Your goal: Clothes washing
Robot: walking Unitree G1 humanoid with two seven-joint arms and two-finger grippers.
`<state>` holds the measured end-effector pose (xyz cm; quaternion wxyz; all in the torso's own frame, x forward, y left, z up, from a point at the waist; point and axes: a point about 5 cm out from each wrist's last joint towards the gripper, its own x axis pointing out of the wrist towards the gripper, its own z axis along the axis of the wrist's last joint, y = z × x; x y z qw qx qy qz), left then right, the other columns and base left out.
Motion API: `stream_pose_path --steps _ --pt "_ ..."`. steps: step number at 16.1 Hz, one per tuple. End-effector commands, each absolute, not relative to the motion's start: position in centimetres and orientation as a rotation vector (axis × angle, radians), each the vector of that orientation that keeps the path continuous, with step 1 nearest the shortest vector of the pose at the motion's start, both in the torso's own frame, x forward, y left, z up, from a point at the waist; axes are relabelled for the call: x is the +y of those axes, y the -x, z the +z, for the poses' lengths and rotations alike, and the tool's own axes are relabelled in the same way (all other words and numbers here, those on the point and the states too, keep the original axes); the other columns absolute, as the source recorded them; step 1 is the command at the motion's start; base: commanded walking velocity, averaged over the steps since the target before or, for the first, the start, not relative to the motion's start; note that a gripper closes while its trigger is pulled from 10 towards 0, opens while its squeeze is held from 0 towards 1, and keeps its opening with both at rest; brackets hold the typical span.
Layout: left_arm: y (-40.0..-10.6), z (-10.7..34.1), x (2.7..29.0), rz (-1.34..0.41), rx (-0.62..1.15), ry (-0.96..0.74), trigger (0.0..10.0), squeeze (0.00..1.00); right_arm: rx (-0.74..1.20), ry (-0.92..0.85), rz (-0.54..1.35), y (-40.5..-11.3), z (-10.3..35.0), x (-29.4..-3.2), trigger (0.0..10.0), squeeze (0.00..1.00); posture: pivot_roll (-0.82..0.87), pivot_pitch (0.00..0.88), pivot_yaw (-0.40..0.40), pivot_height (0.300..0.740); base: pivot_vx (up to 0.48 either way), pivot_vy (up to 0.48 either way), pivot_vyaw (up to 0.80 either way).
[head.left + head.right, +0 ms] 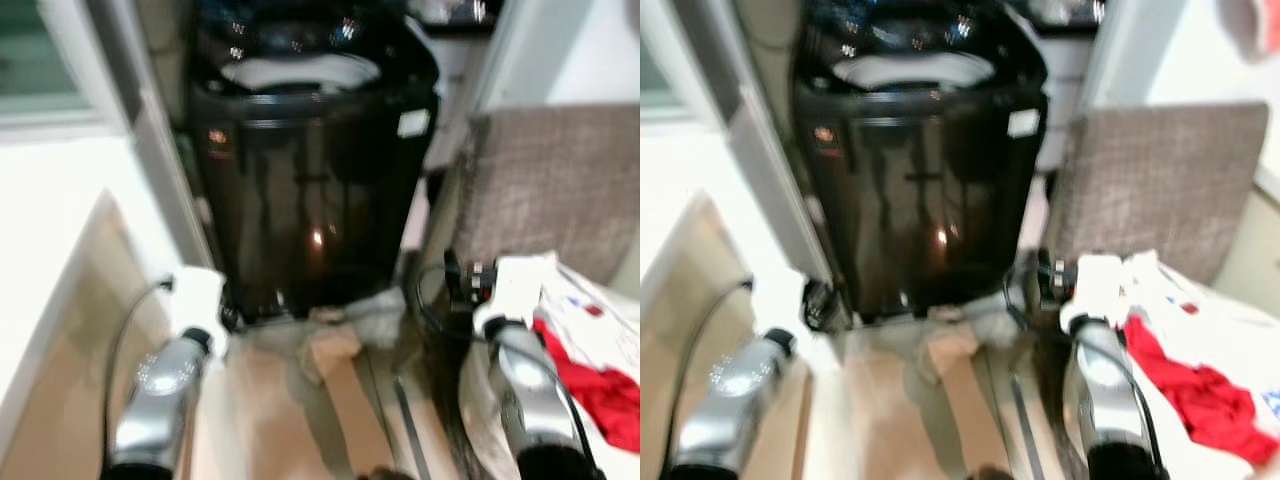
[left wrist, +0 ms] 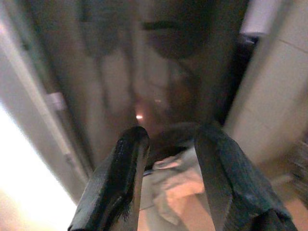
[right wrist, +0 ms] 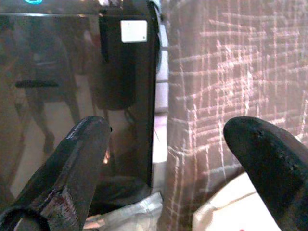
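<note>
A glossy black top-loading washing machine (image 1: 310, 180) stands straight ahead, and its open top (image 1: 298, 72) shows a pale drum rim. A red garment (image 1: 600, 385) lies on white laundry (image 1: 605, 320) at my right. My left gripper (image 2: 173, 134) is open and empty, held low in front of the machine's base. My right gripper (image 3: 168, 127) is also open and empty, level with the gap between the machine and a grey woven panel (image 3: 231, 96). Both silver arms reach forward from the bottom of the eye views.
Crumpled pale cloth (image 1: 335, 345) lies on the tan floor at the machine's foot. The grey woven panel (image 1: 560, 180) stands upright to the right of the machine. A white wall and frame (image 1: 150, 150) close in the left side.
</note>
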<state>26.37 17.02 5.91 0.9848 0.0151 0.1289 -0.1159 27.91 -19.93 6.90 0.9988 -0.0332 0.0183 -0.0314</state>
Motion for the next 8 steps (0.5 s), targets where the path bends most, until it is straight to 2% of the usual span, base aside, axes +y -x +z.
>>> stream_pose_path --steps 1,4,8 --pt "-26.7 6.8 17.2 -0.253 0.204 -0.061 10.0 0.00 0.005 0.075 -0.049 -28.3 7.5 -19.4 10.0 0.00 -0.11 0.000 0.008 0.727 0.000 0.000 -0.58" --pt "-27.4 7.8 17.4 -0.318 0.153 -0.125 10.0 0.00 -0.032 0.075 -0.040 -29.2 8.4 -18.9 10.0 0.00 -0.12 0.000 0.009 0.727 0.000 0.000 -0.58" --pt "-28.2 9.2 16.6 -0.375 0.088 -0.114 10.0 0.00 -0.038 0.066 -0.044 -29.4 8.6 -18.8 10.0 0.00 -0.12 0.000 0.011 0.727 0.000 0.000 -0.58"
